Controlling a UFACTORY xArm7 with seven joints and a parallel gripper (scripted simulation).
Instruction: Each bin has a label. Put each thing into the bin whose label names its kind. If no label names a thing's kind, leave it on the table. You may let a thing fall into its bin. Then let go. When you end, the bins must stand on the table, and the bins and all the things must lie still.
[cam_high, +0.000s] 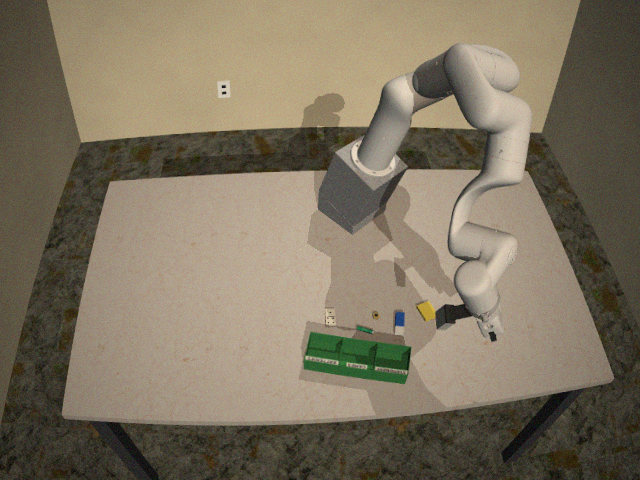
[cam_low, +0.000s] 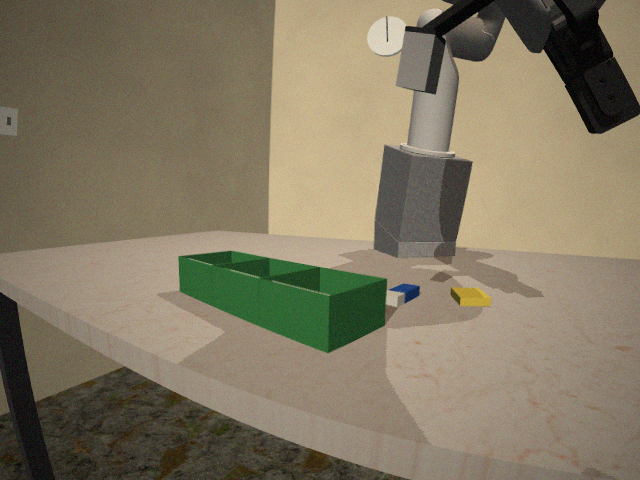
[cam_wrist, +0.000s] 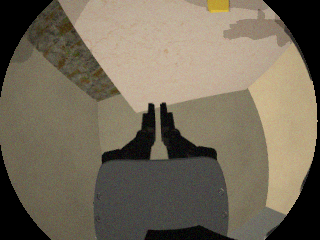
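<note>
My gripper (cam_high: 492, 336) (cam_low: 612, 105) (cam_wrist: 157, 111) is shut with nothing between its fingers, high above the table, right of the things. A yellow block (cam_high: 426, 311) (cam_low: 470, 296) (cam_wrist: 218, 5) lies nearest it. A blue and white block (cam_high: 399, 319) (cam_low: 405, 293) lies left of that. A small gold and dark round thing (cam_high: 375, 315), a thin green cylinder (cam_high: 364, 329) and a white domino-like tile (cam_high: 330, 316) lie further left. The joined green bins (cam_high: 336, 368) (cam_low: 294, 310) stand upright. Their labels look upside down, seemingly batteries, games, stationery; nothing shows inside, floors partly hidden.
The arm's grey base (cam_high: 356, 193) (cam_low: 423, 201) stands at the back of the table (cam_high: 180, 310) (cam_low: 516, 372). The wrist camera housing (cam_high: 444, 316) (cam_low: 416, 60) sticks out from the arm toward the yellow block's side, above the table.
</note>
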